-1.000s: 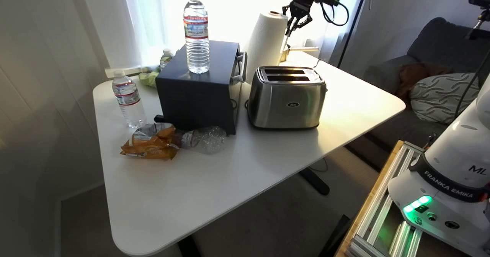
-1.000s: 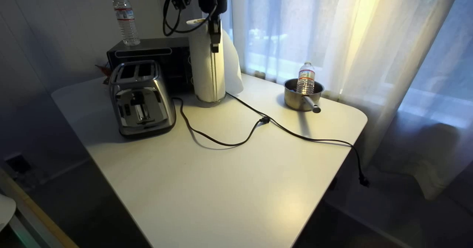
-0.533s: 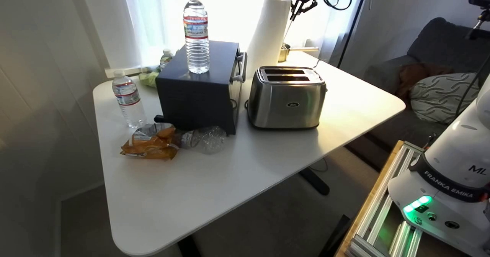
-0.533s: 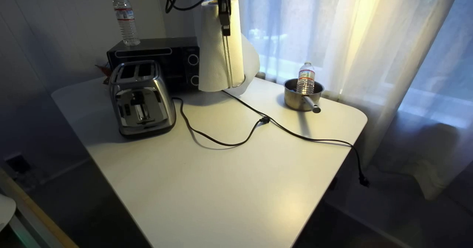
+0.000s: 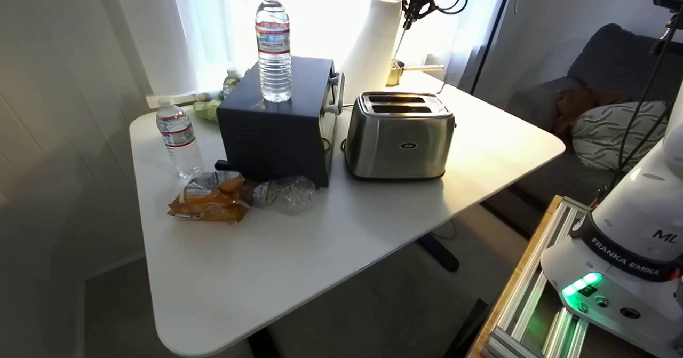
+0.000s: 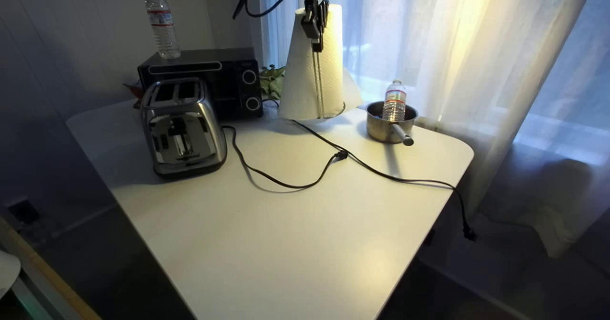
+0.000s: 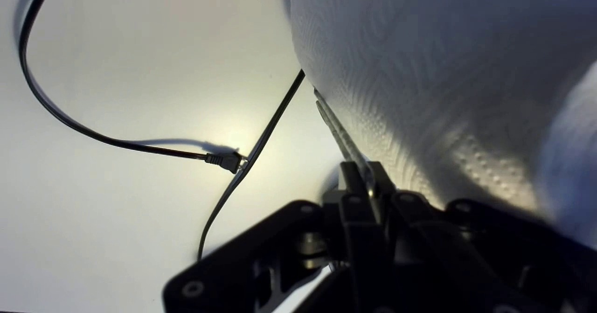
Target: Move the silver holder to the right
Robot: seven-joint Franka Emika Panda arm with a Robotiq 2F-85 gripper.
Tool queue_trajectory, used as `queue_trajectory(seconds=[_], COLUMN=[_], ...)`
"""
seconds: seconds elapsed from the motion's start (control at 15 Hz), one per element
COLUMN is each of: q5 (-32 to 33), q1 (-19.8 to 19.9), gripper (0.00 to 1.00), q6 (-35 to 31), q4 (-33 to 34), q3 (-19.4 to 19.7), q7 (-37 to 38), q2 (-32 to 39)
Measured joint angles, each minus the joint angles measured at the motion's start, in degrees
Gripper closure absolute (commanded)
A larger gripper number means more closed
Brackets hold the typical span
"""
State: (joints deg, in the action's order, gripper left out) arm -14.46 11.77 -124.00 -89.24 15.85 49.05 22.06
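The silver holder is a slim wire stand with a tall white paper roll on it. It also shows in an exterior view and as thin twin rods in the wrist view. My gripper is shut on the rods near the top of the roll; in the wrist view the fingertips pinch the metal. The holder hangs slightly tilted, its base a little above the table. A loose sheet of paper flares from the roll. The roll fills the right of the wrist view.
A silver toaster and a dark toaster oven stand left of the holder. A pot with a bottle stands to its right. Black cords cross the white table below. Leafy greens lie behind.
My gripper has lifted the holder and roll off the table. It has carried them away from the toaster oven toward the pot, uncovering the oven's knobs and the greens.
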Motion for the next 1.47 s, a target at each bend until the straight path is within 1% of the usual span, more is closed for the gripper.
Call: queue_trajectory(seconds=[0.33, 0.87, 0.93, 1.0, 1.07, 1.13, 1.27, 1.47], q5=[0.0, 0.0, 0.0, 0.0, -0.1, -0.1, -0.1, -0.3], q1=[1.5, 2.5, 2.6, 2.7, 2.8, 3.0, 3.3, 3.8], gripper=[0.98, 0.97, 0.91, 0.66, 0.66, 0.62, 0.5, 0.28], q6=[0.0, 0.6, 0.9, 1.1, 1.2, 1.4, 1.9, 3.8], q4=[5.1, 9.5, 9.9, 10.3, 10.6, 11.1, 11.9, 13.2], q3=[0.2, 0.2, 0.2, 0.2, 0.1, 0.0, -0.1, -0.7], q7=[5.3, 8.8, 8.9, 9.1, 9.2, 9.2, 9.3, 8.9], q2=[5.4, 10.7, 11.1, 11.4, 11.7, 11.9, 12.2, 12.2])
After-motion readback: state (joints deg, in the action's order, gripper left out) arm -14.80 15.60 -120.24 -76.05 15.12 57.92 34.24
